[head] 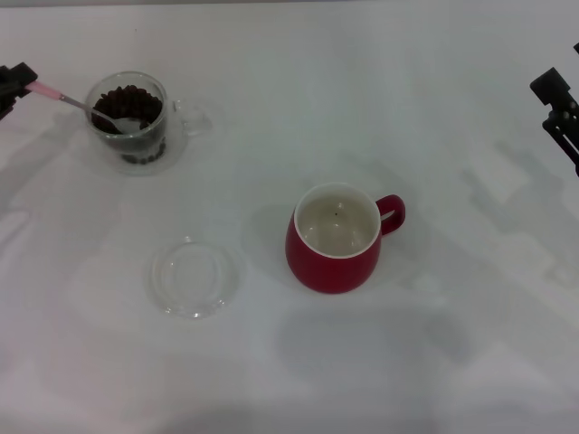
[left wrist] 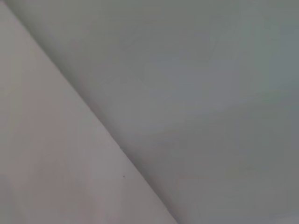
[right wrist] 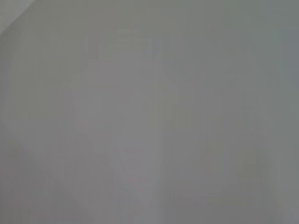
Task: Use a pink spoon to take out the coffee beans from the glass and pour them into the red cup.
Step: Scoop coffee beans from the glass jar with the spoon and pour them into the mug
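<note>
Jaws of the left gripper [head: 16, 81], at the worktop's far left edge, pinch the tip of the pink spoon [head: 71, 100] by its handle; the right gripper [head: 556, 104], parked well off at the far right edge, has its jaws spread. Nearest the robot, a flat clear glass dish [head: 194, 276] lies alone on the white worktop [head: 434, 362], set aside out of the pouring path, it seems. Just beyond it and to the right stands the red cup [head: 336, 238], upright, its creamy inside bare of beans and its loop handle turned right, placed well apart from the glass so the spoon must travel across open worktop. Farthest off, at the left, the glass [head: 129, 116] stands upright with its clear handle pointing right, holding a dark heap of coffee beans [head: 127, 104]. The spoon's long axis slopes from the gripper down and rightward, bowl end dipped among the beans, the grip far up the handle likely chosen to keep the jaws clear of the rim
</note>
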